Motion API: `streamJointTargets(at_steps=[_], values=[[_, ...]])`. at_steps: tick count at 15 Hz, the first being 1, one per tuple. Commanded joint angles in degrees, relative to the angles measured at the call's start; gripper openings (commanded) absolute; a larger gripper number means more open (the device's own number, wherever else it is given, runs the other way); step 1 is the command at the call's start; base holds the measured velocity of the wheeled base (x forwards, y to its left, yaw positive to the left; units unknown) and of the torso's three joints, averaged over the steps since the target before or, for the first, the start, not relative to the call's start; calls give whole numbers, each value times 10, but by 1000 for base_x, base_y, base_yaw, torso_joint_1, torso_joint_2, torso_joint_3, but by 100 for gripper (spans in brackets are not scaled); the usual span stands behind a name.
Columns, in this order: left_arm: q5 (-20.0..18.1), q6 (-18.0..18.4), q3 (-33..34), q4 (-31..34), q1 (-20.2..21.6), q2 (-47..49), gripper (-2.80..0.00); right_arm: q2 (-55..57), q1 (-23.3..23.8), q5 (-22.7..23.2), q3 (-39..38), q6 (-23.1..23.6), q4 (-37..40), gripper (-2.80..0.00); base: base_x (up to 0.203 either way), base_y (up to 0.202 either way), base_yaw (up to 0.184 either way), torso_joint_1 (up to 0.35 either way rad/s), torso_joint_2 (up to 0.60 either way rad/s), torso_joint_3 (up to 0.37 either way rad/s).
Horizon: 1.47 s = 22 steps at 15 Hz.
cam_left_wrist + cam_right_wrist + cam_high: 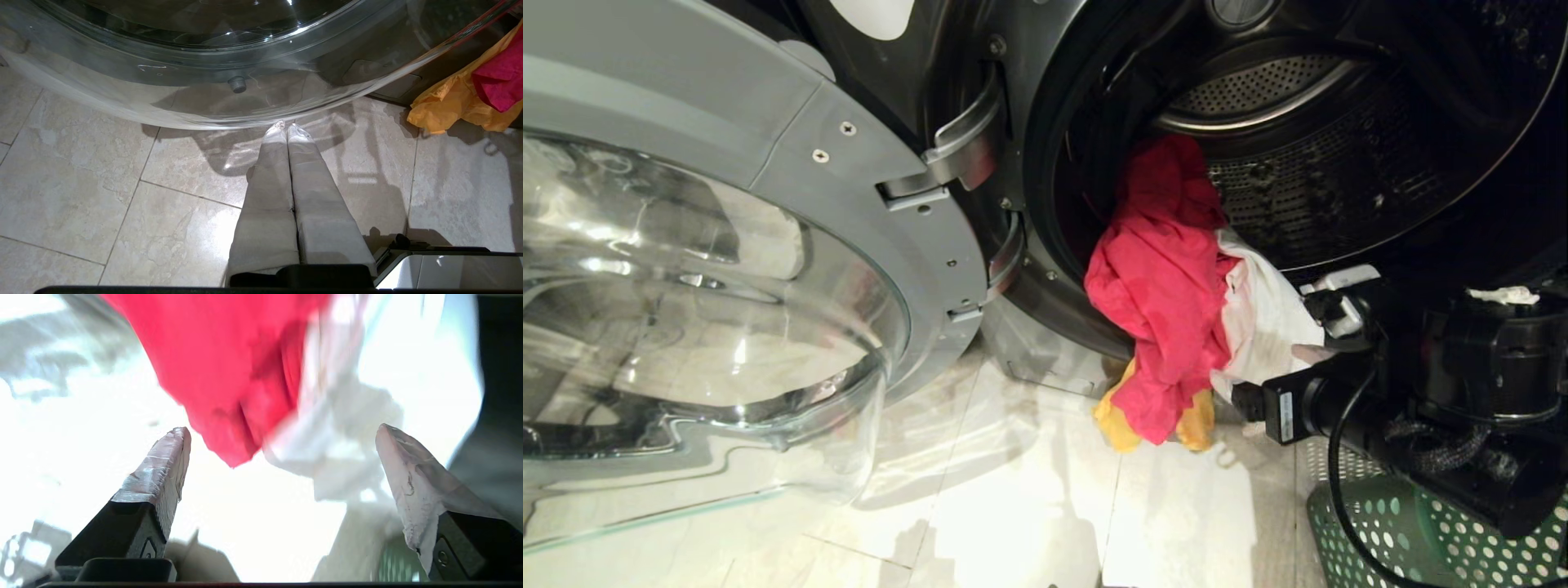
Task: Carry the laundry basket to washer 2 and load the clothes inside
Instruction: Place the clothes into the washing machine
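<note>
The washer's drum (1307, 163) stands open; no numeral shows on it. Three clothes hang over its lower lip: a pink-red one (1164, 286), a white one (1266, 318) and an orange-yellow one (1196, 425) trailing to the floor. My right gripper (1307, 355) is at the white garment's right edge, open, with nothing between its fingers; in the right wrist view (282, 433) the pink-red cloth (229, 367) and white cloth (343, 428) hang just beyond the fingertips. The green laundry basket (1421, 539) sits under my right arm. My left gripper (286, 126) is shut, low over the floor.
The washer's door (686, 327) is swung wide open on the left, its glass bowl reaching close to the tiled floor (1013, 506). In the left wrist view the door glass (204, 81) curves just ahead of the fingertips, with orange cloth (449, 102) off to one side.
</note>
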<state>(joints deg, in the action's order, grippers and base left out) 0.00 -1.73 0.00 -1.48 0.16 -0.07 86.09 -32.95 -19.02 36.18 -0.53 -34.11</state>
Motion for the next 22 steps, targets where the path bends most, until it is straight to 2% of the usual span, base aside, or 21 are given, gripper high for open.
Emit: streamJointTargets(at_steps=[1,8,10,14,15,18,20,22], values=[[0,0,4,0,0,1,-280,13,-1,-7,-26,-5,-4,0,0,0,0,0,0,0],[0,0,4,0,0,1,-280,166,-4,-9,-55,-110,-28,0,0,0,0,0,0,0],[0,0,4,0,0,1,-280,216,-9,-10,-54,-117,-73,0,0,0,0,0,0,0],[0,0,4,0,0,1,-280,307,-25,-11,-65,-131,-210,0,0,0,0,0,0,0],[0,0,4,0,0,1,-280,327,-26,-16,-67,-133,-237,0,0,0,0,0,0,0],[0,0,4,0,0,1,-280,389,-28,-69,-69,-127,-339,0,0,0,0,0,0,0],[0,0,4,0,0,1,-280,413,-28,-92,-78,-95,-410,0,0,0,0,0,0,0],[0,0,4,0,0,1,-280,442,-29,-94,-80,-70,-460,0,0,0,0,0,0,0]])
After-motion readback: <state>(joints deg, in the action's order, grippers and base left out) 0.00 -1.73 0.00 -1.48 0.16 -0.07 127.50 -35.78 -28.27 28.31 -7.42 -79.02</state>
